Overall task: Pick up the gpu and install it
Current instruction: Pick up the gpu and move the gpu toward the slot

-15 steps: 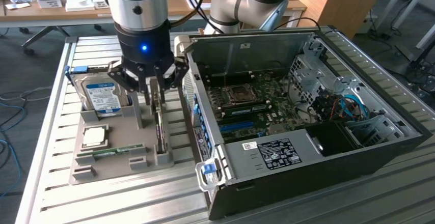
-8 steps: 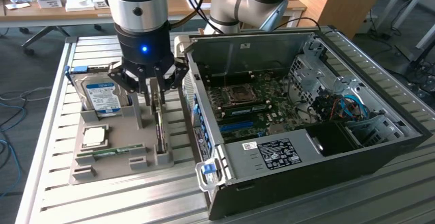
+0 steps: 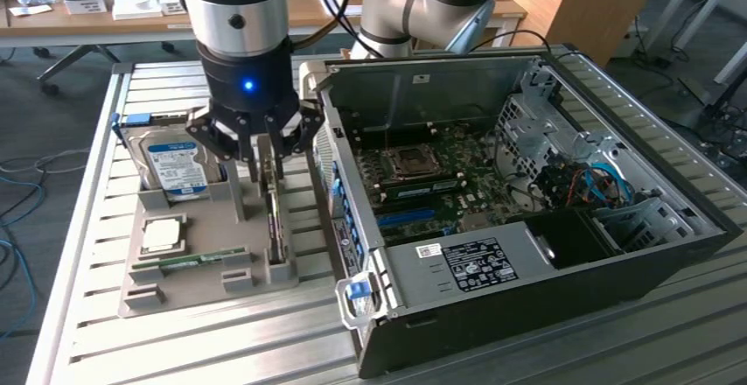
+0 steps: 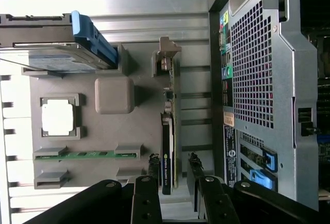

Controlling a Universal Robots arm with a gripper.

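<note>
The gpu (image 3: pixel 278 219) is a black card standing on its edge in a slot of the grey holder tray (image 3: pixel 198 293), next to the computer case. My gripper (image 3: pixel 266 171) hangs straight above it. In the wrist view the gpu (image 4: pixel 168 131) runs between the two fingers of the gripper (image 4: pixel 172 159). A gap shows on each side of the card, so the gripper is open and astride the card's upper edge. Beside the tray, the open computer case (image 3: pixel 526 297) lies with its motherboard (image 3: pixel 432 184) exposed.
The tray also holds a silver hard drive (image 3: pixel 175 162) with a blue-white label, a square CPU (image 3: pixel 161 234) and a narrow RAM stick (image 3: pixel 192 260). The case wall (image 4: pixel 258 69) stands close beside the gpu. Everything rests on a ribbed metal table (image 3: pixel 82 315).
</note>
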